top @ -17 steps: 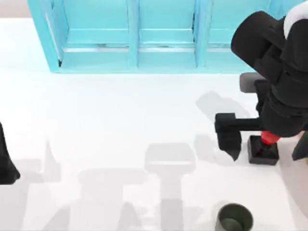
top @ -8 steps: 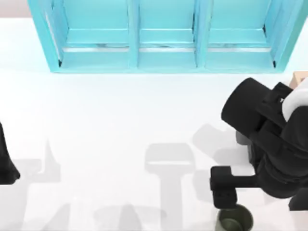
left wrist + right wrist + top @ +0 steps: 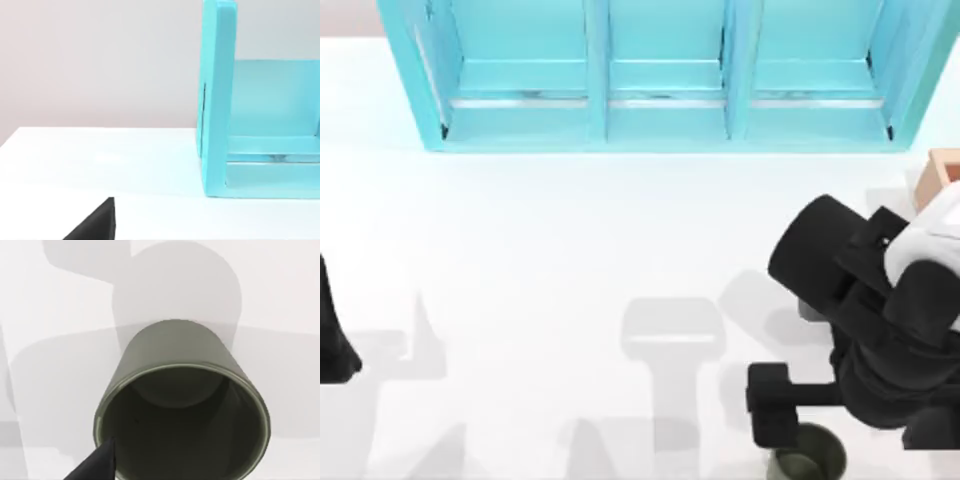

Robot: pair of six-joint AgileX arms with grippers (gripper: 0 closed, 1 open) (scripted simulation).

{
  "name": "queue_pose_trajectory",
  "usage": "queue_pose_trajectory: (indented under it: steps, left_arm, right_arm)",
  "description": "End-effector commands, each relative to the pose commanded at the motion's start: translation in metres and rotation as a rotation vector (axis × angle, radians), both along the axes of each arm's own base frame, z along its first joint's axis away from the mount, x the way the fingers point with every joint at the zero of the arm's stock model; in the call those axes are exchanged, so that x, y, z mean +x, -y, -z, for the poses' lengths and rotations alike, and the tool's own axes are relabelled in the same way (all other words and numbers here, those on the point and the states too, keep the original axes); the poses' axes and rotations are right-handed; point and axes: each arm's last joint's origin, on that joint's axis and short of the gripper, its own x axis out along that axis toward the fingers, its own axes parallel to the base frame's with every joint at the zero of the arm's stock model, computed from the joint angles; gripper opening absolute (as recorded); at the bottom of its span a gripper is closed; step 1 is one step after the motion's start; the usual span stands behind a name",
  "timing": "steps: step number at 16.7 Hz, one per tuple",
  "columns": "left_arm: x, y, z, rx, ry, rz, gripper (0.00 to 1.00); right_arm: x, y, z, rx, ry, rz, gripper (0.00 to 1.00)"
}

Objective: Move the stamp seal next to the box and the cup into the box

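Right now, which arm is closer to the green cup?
The right. Its claw hangs just above the cup at the table's front right, while the left arm sits parked at the far left edge.

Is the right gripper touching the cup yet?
Cannot tell. In the top view the right gripper overlaps the cup; in the right wrist view a dark fingertip sits at its rim, with neither contact nor gap plain.
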Motion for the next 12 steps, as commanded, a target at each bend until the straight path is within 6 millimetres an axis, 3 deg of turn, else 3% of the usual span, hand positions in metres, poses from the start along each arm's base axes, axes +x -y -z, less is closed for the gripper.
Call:
queue_pose_trajectory:
  steps: [5, 10, 12]
  left_arm:
    - [0.000, 0.000, 0.000, 0.000, 0.000, 0.000, 1.00]
    - [0.000, 0.000, 0.000, 0.000, 0.000, 0.000, 1.00]
    - [0.000, 0.000, 0.000, 0.000, 0.000, 0.000, 1.00]
  right_arm:
    - [-0.002, 0.001, 0.041, 0.002, 0.002, 0.000, 1.00]
    - [-0.003, 0.002, 0.046, 0.000, 0.000, 0.000, 1.00]
    - [-0.003, 0.002, 0.046, 0.000, 0.000, 0.000, 0.85]
